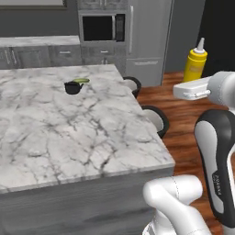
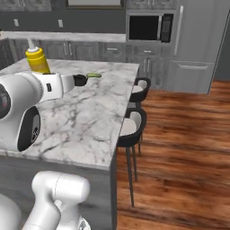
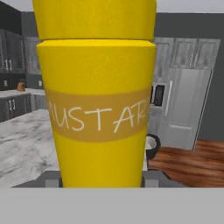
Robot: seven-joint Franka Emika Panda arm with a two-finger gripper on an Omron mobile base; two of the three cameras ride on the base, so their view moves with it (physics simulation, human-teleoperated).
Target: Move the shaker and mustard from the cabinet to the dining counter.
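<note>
The mustard point(image 3: 98, 100), a yellow squeeze bottle with a white nozzle, stands upright in my gripper point(image 3: 103, 180), which is shut on its lower body. In the left base view the mustard point(image 1: 195, 63) rises above my gripper point(image 1: 193, 81), held in the air to the right of the dining counter point(image 1: 69, 137), over the wood floor. From the right base view the mustard point(image 2: 37, 60) shows behind my forearm, near the left end of the dining counter point(image 2: 90, 126). The shaker and the cabinet are out of view.
A squat black bowl point(image 1: 73, 87) with a green piece sits toward the far end of the counter. Two round stools point(image 2: 139, 85) point(image 2: 132, 128) stand along its side. Behind are a built-in microwave point(image 2: 146, 28), a grey fridge point(image 2: 197, 40) and base cabinets.
</note>
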